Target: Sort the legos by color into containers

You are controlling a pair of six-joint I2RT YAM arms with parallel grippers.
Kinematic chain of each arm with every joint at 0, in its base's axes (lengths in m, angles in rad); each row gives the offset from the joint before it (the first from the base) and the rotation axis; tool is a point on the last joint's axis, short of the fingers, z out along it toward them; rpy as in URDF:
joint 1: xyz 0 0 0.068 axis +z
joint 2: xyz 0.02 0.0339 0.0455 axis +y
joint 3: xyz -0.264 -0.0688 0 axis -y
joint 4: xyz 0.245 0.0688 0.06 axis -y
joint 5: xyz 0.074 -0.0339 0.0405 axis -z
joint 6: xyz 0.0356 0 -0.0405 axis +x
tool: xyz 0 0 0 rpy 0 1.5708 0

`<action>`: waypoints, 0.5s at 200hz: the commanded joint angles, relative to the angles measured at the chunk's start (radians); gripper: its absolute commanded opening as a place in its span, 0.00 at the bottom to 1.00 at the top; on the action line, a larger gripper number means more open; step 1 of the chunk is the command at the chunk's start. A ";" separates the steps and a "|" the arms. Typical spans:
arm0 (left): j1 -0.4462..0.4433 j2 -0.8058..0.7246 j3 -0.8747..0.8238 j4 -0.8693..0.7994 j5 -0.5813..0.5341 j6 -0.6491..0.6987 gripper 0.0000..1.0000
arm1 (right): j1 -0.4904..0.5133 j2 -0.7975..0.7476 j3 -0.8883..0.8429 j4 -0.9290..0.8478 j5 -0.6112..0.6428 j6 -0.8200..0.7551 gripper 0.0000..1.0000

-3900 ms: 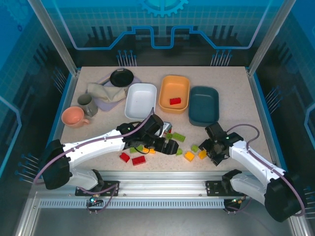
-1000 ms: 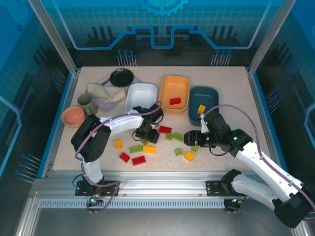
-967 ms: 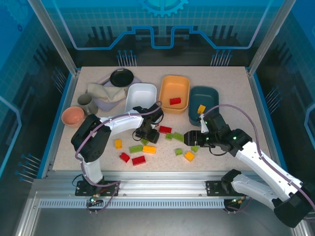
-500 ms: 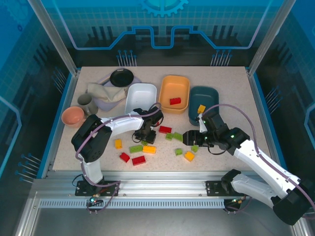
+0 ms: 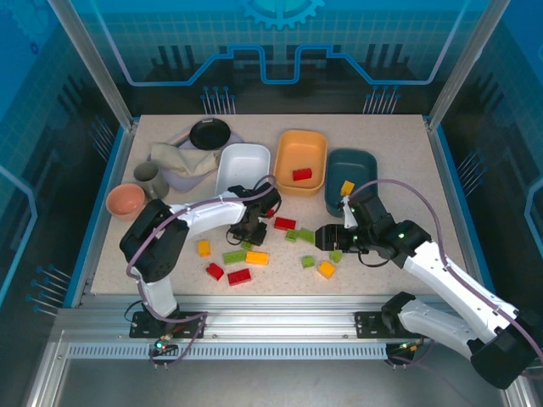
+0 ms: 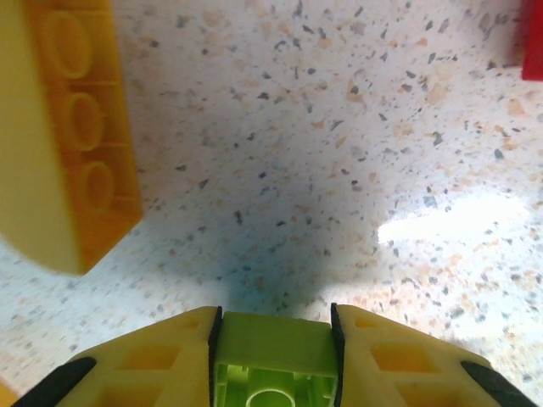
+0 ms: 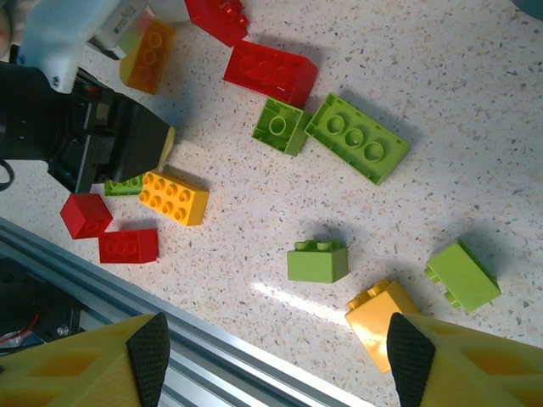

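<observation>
**Left Gripper Closed on Green Brick; Right Gripper Open**

Since the earliest frame, a yellow brick (image 5: 347,187) had arrived in the teal tub (image 5: 363,163). The left arm had moved left and come down to the left part of the brick pile. The right arm had moved away from the near edge.

1. Held item. A green brick (image 6: 271,363) sat pinched between the two fingers of the left gripper (image 5: 248,231), with one finger against each side. Whether it touched the table could not be told.
2. Adjacent items. An orange brick (image 6: 76,127) lay just beside the held brick. The other loose bricks (image 5: 238,276), red, green and orange, lay scattered between the two arms near the front edge.
3. Right gripper. The right gripper (image 7: 280,360) was spread wide with nothing between its fingers. It hung above the loose bricks, just beside a long green brick (image 5: 305,236).
4. Containers. The white tub (image 5: 243,168), orange tub (image 5: 299,144) and teal tub stood side by side beyond the pile. A red brick (image 5: 302,175) lay in the orange tub.
5. Other items. A black dish (image 5: 209,133), a cloth (image 5: 182,158) and a pink mug (image 5: 126,201) were at the far left.
</observation>
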 commanded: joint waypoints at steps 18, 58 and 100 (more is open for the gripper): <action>0.064 -0.098 0.188 -0.089 -0.042 -0.024 0.32 | 0.017 0.027 0.060 0.057 -0.022 0.013 0.71; 0.247 -0.016 0.352 -0.072 0.030 -0.001 0.33 | 0.036 0.149 0.156 0.170 -0.049 0.016 0.71; 0.385 0.238 0.553 -0.061 0.137 -0.018 0.35 | 0.074 0.279 0.295 0.077 0.105 0.032 0.69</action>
